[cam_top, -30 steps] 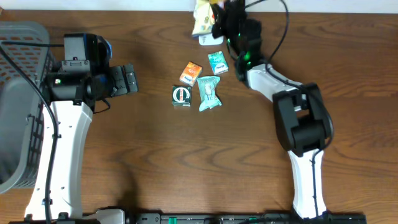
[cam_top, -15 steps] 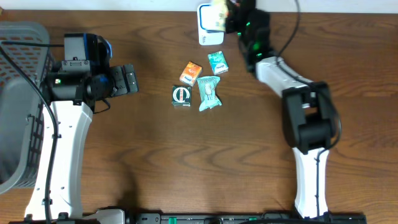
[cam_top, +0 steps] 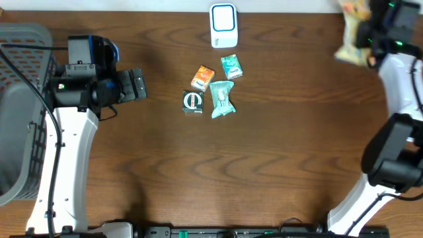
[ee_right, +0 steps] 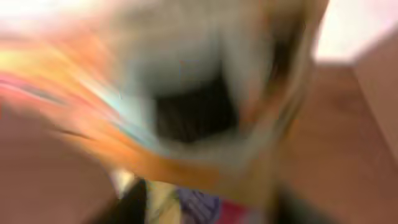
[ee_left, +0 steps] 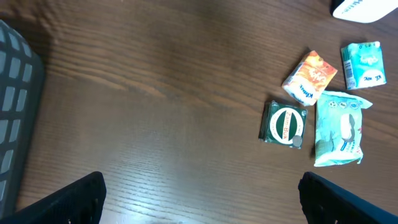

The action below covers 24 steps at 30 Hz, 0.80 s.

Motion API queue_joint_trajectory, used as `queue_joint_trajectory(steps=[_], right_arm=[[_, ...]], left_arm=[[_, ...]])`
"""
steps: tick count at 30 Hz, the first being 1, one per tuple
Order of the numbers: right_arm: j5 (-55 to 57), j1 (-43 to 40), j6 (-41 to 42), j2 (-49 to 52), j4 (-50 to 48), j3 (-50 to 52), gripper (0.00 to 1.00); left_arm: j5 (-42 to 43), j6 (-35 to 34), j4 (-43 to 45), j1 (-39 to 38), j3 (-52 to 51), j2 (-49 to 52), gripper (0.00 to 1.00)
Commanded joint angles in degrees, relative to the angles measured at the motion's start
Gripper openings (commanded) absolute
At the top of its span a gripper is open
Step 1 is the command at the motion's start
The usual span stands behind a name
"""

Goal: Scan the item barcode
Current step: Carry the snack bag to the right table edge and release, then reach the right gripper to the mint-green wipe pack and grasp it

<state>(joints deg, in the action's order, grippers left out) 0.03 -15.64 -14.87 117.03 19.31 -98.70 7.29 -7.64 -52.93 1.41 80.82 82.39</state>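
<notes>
Across the overhead view, a wooden table [cam_top: 277, 165], with a grey basket [cam_top: 20, 99] at its left edge. Beside the basket, the left arm [cam_top: 66, 145] parked exactly as a second ago, with the left tool [cam_top: 137, 84] spread wide and empty and its fingers [ee_left: 68, 199] far apart at the lower corners of the left wrist view. Over at the far right rim of the table, the right arm [cam_top: 396, 99], swung well away from its spot at the top centre a second ago. Up in the top right corner, the right tool [cam_top: 373, 32], with a yellowish packet [cam_top: 350, 41] smeared by motion just to its left. Nothing but blur in the right wrist view, so impossible to tell whether clamped on the packet or already letting go. At the top centre, the white scanner [cam_top: 223, 25], uncovered again after having the packet held over it. Below the scanner, all unmoved: a pale teal pouch [cam_top: 221, 99], a dark green box [cam_top: 192, 102] just left of it, and above them an orange packet [cam_top: 203, 77] and a small teal packet [cam_top: 231, 66]. Judging from this, the barcode pass for the yellowish packet is probably finished and the carry to the right side under way. Four more items waiting near the scanner, so likely early in the task.
</notes>
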Motion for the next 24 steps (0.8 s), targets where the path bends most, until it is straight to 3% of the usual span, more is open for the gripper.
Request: queue_joint_trajectory(steps=[1,3,8,13,15,19,24], right_arm=[[3.10,-4.98,-3.78,1.75,4.28,0.20,0.73],[3.06,-6.75,-3.80,1.66,6.73,0.20,0.99],[-0.96,-5.29,-3.80,0.22,8.09,0.17,0.99],[-19.04,0.44,0.04,-1.62,7.85,0.17,0.99],[-27.89,3.21,5.18,-1.66,6.95,0.17,0.89],[-38.36,9.22,11.21,-1.57,7.41,0.24,0.87],[-37.73,18.10,11.61,-1.57,15.19,0.63,0.99]], left_arm=[[-0.50,0.13,-0.20,0.17,0.09,-0.04,0.97],[-0.50,0.13,-0.20,0.17,0.09,-0.04,0.98],[-0.50,0.13,-0.20,0.17,0.09,-0.04,0.98],[-0.50,0.13,-0.20,0.17,0.09,-0.02,0.97],[-0.50,0.13,-0.20,0.17,0.09,-0.04,0.98],[-0.50,0.13,-0.20,0.20,0.09,-0.04,0.98],[-0.50,0.13,-0.20,0.17,0.09,-0.02,0.98]])
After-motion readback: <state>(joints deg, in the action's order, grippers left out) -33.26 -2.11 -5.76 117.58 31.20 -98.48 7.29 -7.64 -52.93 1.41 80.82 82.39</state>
